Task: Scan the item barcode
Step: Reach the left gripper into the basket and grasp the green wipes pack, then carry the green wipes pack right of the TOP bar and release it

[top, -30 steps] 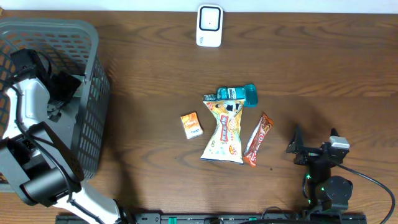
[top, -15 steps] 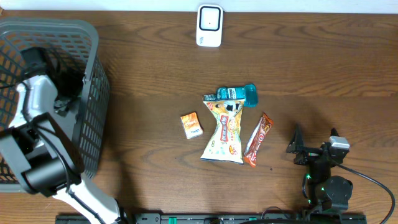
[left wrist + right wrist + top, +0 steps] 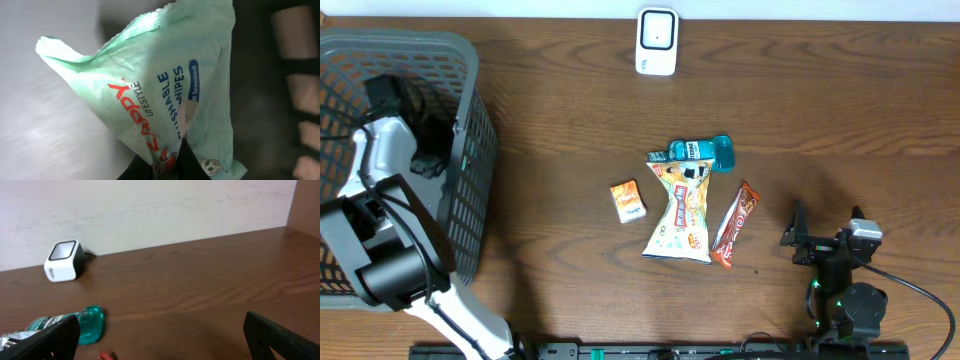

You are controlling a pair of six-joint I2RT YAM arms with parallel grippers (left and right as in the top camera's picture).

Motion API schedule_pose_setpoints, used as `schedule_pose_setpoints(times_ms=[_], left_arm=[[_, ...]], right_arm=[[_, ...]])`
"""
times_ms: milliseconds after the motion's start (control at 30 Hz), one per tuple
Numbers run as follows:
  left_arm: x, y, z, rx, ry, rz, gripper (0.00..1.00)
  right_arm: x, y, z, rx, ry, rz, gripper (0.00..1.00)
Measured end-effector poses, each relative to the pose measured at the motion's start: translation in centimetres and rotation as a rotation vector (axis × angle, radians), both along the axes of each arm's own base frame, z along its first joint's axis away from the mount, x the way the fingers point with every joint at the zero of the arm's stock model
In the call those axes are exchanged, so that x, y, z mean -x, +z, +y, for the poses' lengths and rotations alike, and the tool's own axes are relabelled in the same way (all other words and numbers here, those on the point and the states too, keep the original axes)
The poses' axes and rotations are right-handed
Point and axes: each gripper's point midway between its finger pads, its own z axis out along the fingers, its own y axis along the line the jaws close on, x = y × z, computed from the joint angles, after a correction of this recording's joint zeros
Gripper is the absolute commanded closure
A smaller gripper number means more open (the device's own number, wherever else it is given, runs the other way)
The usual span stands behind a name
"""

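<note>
Gripping now: the left gripper (image 3: 161, 164) is pressed together on one edge of the pale green soft plastic pack of flushable wipes (image 3: 165, 85), down inside the grey plastic lattice basket (image 3: 470, 140) at the table's left side.
Hold risk: the pinch seems to take only a thin fold of film near the pack's edge. The pack could slip out or peel loose when lifted, because most of its bulk hangs away from the fingers.
Snag risk: the floppy pack may catch on the basket wall or rim on the way out.
Barcode risk: no barcode shows on the printed face in the wrist view. It may end up turned away from the white box-shaped barcode scanner (image 3: 657, 42) at the table's far edge, or creased over.
Path risk: a dangling pack could brush the yellow snack bag (image 3: 680, 215) lying mid-table.
Right gripper (image 3: 792, 238): spread wide and idle at the right front, well apart from the basket, so it is no help if the pack drops.
</note>
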Motion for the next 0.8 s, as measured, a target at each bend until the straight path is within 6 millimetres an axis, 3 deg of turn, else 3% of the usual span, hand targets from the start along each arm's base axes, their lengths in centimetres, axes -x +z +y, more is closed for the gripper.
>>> schedule_pose_setpoints(times_ms=[167, 333, 400, 800], left_arm=[[3.8, 1.2, 2.1, 0.015, 0.086, 0.054, 0.92], [6.3, 6.2, 3.7, -0.032, 0.154, -0.003, 0.92], [6.8, 9.1, 3.7, -0.067, 0.159, -0.059, 0.93], [9.0, 21.3, 0.4, -0.169, 0.125, -0.372, 0.92]], right_arm=[[0.0, 0.0, 0.0, 0.000, 0.000, 0.000, 0.01], [0.0, 0.0, 0.0, 0.000, 0.000, 0.000, 0.01], [0.0, 0.0, 0.0, 0.000, 0.000, 0.000, 0.01], [0.0, 0.0, 0.0, 0.000, 0.000, 0.000, 0.01]])
